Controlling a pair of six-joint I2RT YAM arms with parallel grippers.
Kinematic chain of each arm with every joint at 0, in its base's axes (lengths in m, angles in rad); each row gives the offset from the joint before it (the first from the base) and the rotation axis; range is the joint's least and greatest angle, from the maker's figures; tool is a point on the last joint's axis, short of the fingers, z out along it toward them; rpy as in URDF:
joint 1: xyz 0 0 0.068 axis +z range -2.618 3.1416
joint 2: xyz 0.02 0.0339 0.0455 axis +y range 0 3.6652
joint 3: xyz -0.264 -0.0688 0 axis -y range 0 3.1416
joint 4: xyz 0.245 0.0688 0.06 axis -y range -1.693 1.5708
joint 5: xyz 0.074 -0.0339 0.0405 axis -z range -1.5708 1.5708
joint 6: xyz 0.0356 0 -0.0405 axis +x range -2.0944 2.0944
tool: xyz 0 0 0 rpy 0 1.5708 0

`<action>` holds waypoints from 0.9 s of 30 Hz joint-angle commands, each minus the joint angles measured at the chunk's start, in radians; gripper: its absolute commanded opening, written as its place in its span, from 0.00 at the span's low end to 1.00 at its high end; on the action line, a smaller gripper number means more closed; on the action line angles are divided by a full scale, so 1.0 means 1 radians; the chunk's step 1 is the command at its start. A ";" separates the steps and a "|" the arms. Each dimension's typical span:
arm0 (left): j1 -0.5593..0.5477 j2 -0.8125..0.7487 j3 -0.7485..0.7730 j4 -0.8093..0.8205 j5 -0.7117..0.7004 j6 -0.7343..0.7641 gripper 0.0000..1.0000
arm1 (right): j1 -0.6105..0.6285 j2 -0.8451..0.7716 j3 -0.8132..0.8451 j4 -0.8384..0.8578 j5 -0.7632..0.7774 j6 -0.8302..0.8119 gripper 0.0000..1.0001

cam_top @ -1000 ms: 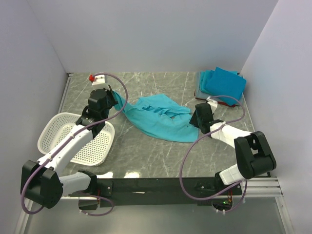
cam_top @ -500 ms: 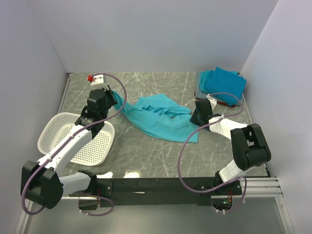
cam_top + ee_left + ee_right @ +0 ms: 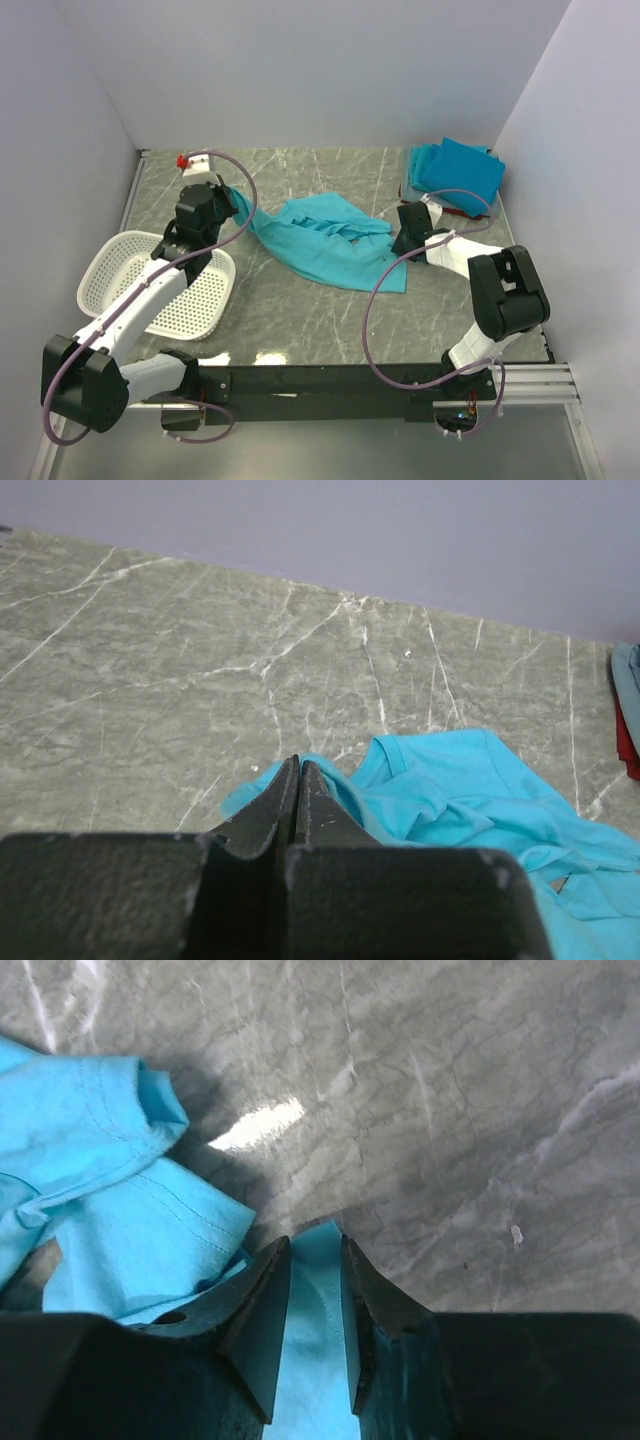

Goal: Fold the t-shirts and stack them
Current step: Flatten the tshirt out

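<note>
A teal t-shirt (image 3: 330, 243) lies crumpled and stretched across the middle of the table. My left gripper (image 3: 231, 199) is shut on the shirt's left end; in the left wrist view the closed jaws (image 3: 297, 766) sit against the teal cloth (image 3: 470, 790). My right gripper (image 3: 400, 241) is partly open around the shirt's right edge; in the right wrist view a strip of teal cloth fills the gap between the jaws (image 3: 315, 1247), and more of the shirt (image 3: 100, 1140) lies to the left. A stack of folded t-shirts (image 3: 455, 172), teal over pale grey-blue and red, sits at the back right.
A white perforated basket (image 3: 112, 262) stands at the front left, under the left arm. Lilac walls close the table on the left, back and right. The folded stack's edge (image 3: 630, 710) shows at the right of the left wrist view.
My right arm's elbow has swung back and the gripper has partly closed around the shirt's edge. My left gripper has stayed in place, holding the shirt's left end.
</note>
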 commanded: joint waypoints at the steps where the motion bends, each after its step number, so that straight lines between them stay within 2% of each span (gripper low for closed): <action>1: 0.007 -0.039 -0.005 0.038 0.021 -0.012 0.00 | -0.005 -0.006 0.034 -0.038 0.007 0.017 0.35; 6: 0.012 -0.053 -0.016 0.047 0.032 -0.015 0.00 | -0.005 -0.011 0.049 -0.070 0.025 0.015 0.39; 23: 0.027 -0.087 -0.027 0.043 0.045 -0.021 0.00 | -0.010 0.046 0.118 -0.168 -0.012 -0.035 0.36; 27: 0.030 -0.104 -0.033 0.038 0.049 -0.022 0.00 | -0.019 0.035 0.112 -0.171 -0.062 -0.046 0.41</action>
